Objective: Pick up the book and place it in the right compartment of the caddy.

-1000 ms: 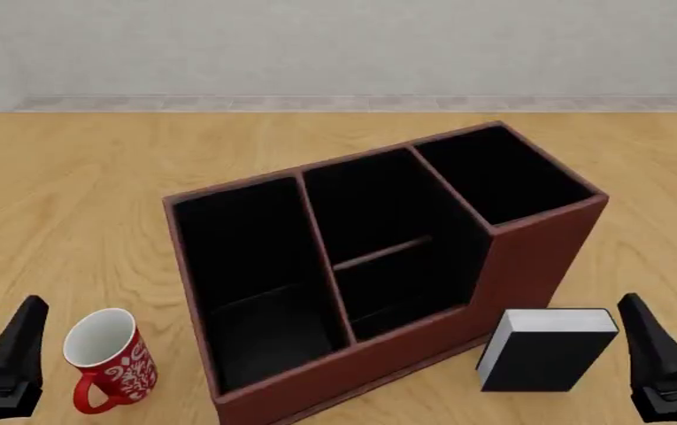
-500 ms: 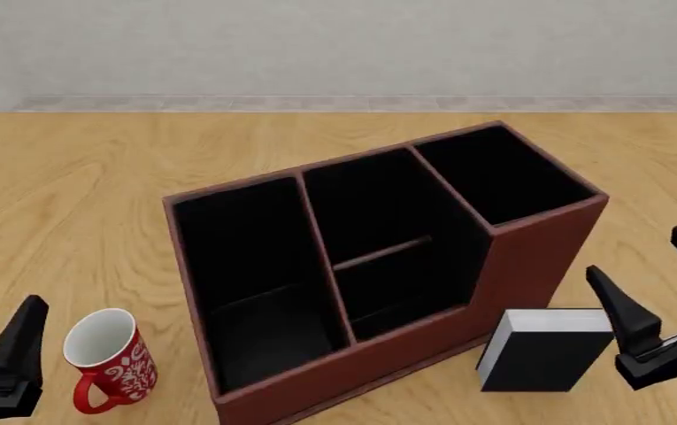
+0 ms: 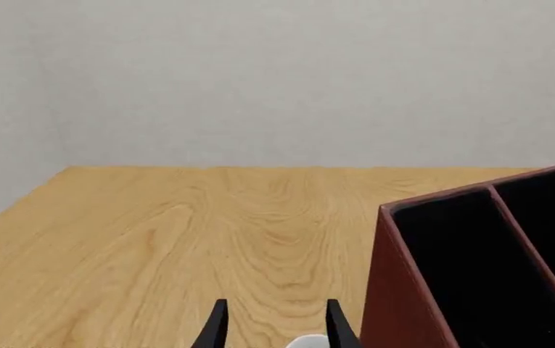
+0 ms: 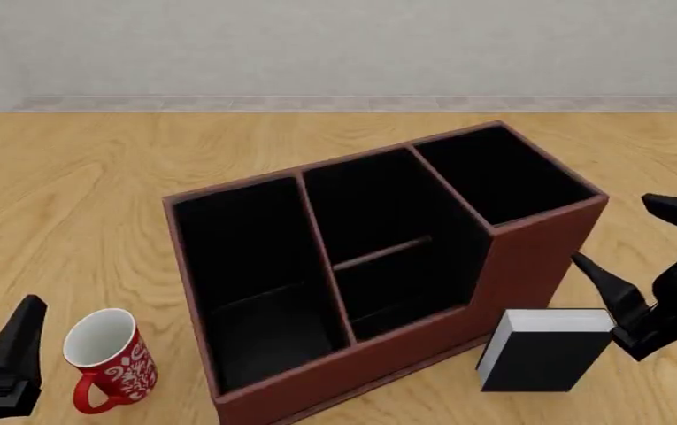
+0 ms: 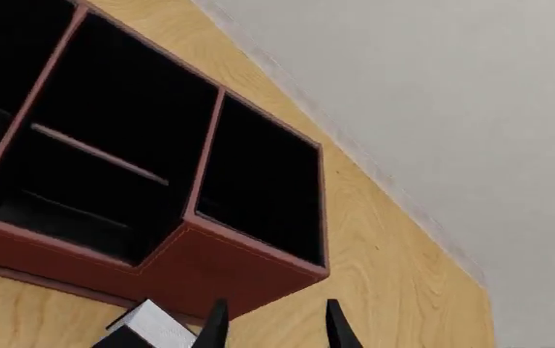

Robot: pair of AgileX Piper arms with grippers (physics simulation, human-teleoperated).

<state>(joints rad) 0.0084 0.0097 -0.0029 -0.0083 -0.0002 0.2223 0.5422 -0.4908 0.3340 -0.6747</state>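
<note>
Black right hand [image 4: 628,255] hangs open, tilted beside book [image 4: 543,349].

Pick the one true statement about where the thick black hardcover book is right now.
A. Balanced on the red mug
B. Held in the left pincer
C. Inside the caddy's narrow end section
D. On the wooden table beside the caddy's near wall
D: the thick black hardcover book stands on the wooden table against the near wall of the reddish-brown leather-look caddy, with the open right pincer beside it, not gripping it.
</note>
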